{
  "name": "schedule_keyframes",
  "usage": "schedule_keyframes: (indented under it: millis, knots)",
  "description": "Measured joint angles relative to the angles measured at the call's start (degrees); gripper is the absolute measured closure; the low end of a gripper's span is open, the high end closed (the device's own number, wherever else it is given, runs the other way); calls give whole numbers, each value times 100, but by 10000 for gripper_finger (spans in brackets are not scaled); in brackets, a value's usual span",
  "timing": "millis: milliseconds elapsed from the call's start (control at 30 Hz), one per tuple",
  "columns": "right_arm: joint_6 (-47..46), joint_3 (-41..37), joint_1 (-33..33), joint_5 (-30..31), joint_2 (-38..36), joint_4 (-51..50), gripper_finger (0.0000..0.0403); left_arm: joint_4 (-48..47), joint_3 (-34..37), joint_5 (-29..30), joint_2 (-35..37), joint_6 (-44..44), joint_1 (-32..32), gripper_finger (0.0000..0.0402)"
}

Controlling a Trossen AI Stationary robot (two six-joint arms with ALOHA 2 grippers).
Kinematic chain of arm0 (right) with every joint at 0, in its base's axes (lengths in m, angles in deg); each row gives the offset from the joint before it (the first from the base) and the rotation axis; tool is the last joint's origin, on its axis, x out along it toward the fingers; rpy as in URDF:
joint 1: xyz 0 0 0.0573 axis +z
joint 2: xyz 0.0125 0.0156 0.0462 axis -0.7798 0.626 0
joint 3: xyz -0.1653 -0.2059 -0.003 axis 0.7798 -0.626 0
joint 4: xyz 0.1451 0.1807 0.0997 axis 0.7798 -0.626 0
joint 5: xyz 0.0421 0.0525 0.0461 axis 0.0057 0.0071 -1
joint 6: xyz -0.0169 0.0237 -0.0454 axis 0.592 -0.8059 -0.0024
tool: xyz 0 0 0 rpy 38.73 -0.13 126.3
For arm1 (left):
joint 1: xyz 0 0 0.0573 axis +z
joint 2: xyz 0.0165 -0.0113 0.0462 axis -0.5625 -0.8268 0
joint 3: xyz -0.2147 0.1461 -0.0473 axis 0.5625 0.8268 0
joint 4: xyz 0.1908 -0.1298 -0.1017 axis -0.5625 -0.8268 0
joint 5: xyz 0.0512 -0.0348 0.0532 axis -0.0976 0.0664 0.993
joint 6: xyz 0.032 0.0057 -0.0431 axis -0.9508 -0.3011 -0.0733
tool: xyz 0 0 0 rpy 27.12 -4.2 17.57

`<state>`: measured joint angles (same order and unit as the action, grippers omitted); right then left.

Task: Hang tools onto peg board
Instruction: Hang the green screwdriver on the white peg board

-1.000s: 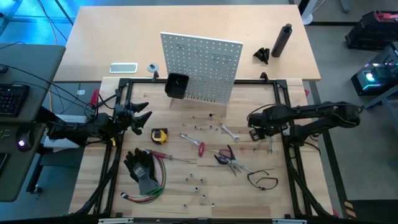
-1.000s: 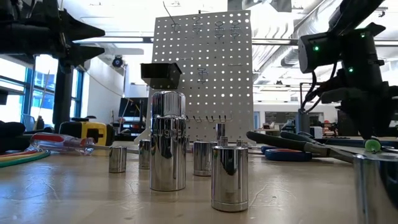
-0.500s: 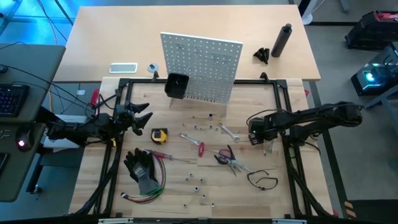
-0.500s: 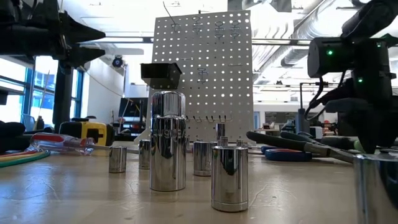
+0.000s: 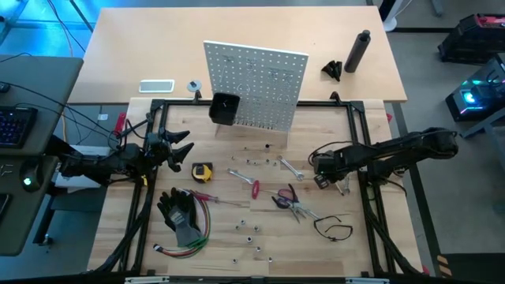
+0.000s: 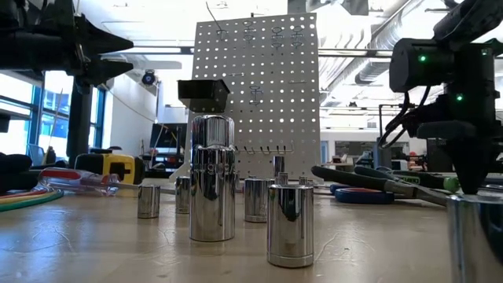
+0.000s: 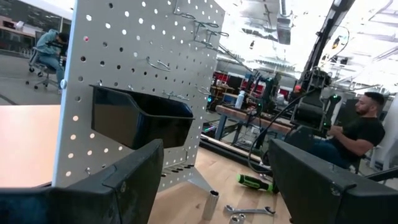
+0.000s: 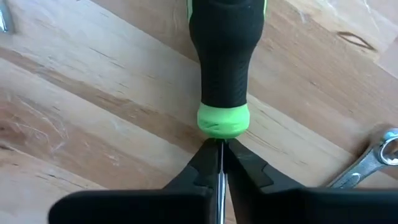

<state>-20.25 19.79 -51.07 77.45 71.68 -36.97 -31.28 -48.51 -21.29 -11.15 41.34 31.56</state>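
Note:
The white peg board (image 5: 254,85) stands upright at the back of the work area, a black bin (image 5: 223,108) on its front. Tools lie on the wood: a yellow tape measure (image 5: 203,170), a red-handled screwdriver (image 5: 254,188), red pliers (image 5: 286,197), a wrench (image 5: 290,167) and a black loop (image 5: 333,229). My right gripper (image 5: 323,175) points down at the right, shut on a green-and-black screwdriver (image 8: 225,62). My left gripper (image 5: 177,146) hovers open at the left, nothing between its fingers (image 7: 124,186), facing the peg board (image 7: 143,68). My right gripper pinches the screwdriver's thin metal shaft (image 8: 220,155) between its two fingertips, right next to the handle's green collar (image 8: 222,119). The fingers come from above, pointing down, and lie across the shaft. The handle lies on the wooden tabletop.
Black gloves (image 5: 180,214) and coloured wires (image 5: 189,237) lie at the near left, with small chrome sockets (image 5: 251,230) near the front. A second wrench (image 8: 370,162) lies beside the held screwdriver. A black frame (image 5: 150,197) rims the work area. A person (image 7: 357,134) sits beyond the table.
My right gripper has sunk toward the table and shifted a little toward the near edge, coming down onto the green screwdriver. The left arm has kept still.

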Motion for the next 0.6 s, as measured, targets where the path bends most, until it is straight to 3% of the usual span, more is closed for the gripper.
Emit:
schedule_keyframes:
  millis: [600]
  knots:
    - [344, -2, -1, 118, 2, 812, 396, 83, 0, 3, 0, -5, 0, 119]
